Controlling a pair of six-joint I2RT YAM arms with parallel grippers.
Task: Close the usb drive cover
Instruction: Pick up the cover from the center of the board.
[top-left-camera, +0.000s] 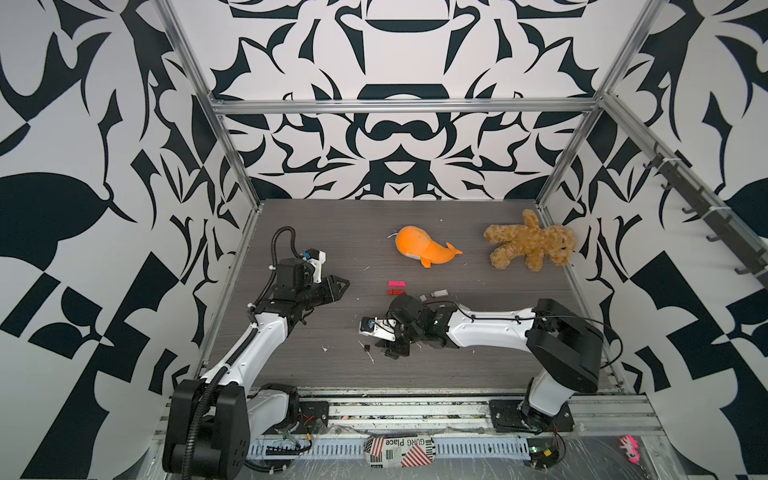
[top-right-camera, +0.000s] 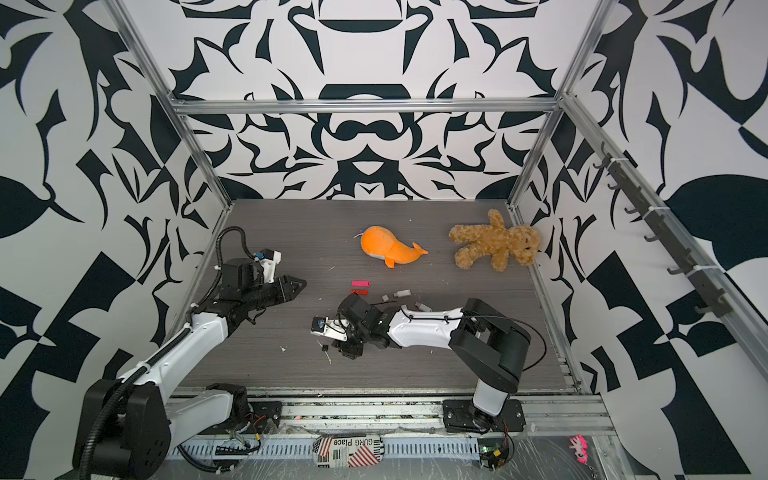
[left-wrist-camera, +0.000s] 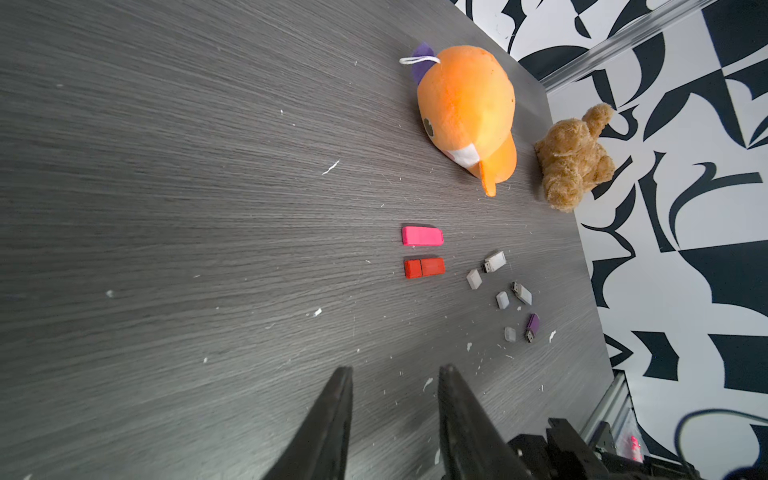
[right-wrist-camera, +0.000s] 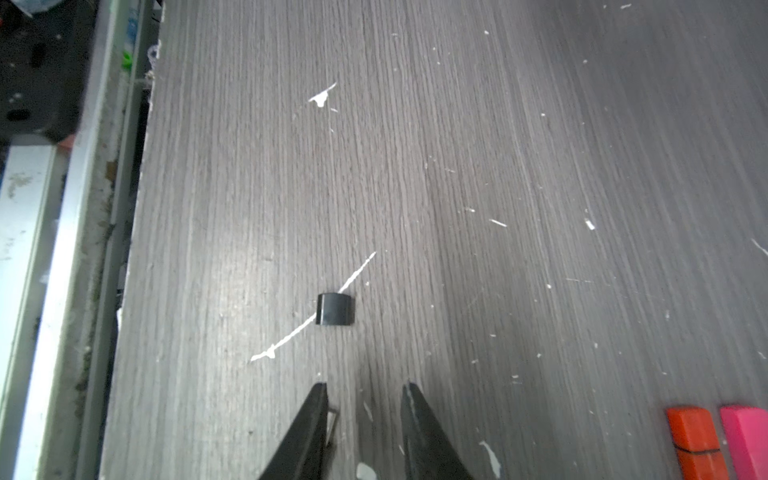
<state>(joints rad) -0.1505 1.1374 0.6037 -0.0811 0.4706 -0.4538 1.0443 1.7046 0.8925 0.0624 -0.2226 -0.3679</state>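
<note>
Your right tool (right-wrist-camera: 365, 388) stands open, empty; the small black plastic USB cap (right-wrist-camera: 334, 308) lies on the grey wood-grain counter (right-wrist-camera: 540, 166) just ahead of its tips. Your left tool (left-wrist-camera: 395, 370) gapes empty too. The cap's own drive can't be made out.

Bright, even light, soft shadows; right wrist view slightly blurred, wide-angle bowing at edges.
</note>
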